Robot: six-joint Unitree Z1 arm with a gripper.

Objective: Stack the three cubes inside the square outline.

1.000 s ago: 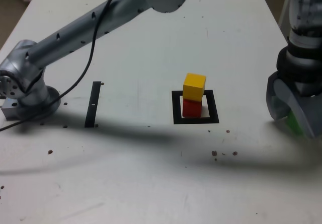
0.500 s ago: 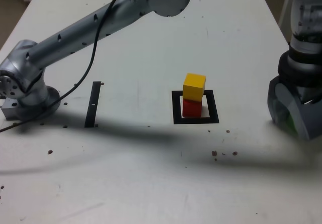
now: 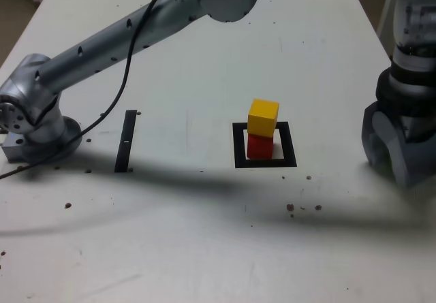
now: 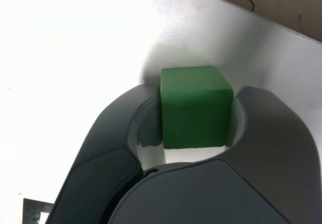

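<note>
— Where do the cubes stand?

— Two are stacked: the yellow cube (image 3: 263,118) sits on the red cube (image 3: 259,146), and the red one rests inside the square outline (image 3: 265,163) on the white table (image 3: 204,248). The yellow one is turned a little against the red one beneath it, so its edges do not line up exactly.

— And the third?

— The green cube (image 4: 195,106) is well apart from the stack, at the exterior view's right edge of the table. In the exterior view it is hidden behind the gripper (image 3: 398,156); only the wrist view shows it, sitting between the two dark grey jaws.

— So how do the jaws stand?

— Pinching the green cube. In the wrist view each jaw lies against one side face of it, with no gap showing on either side. The cube's top face is clear of the jaws and fully in view.

— Is the cube off the table?

— I cannot tell; the gripper hangs low, pointing down at the tabletop.

— Anything else on the table?

— A thin black strip (image 3: 126,141) towards the exterior view's left, near the arm's base (image 3: 34,122), and a scatter of small dark specks across the near side.
</note>
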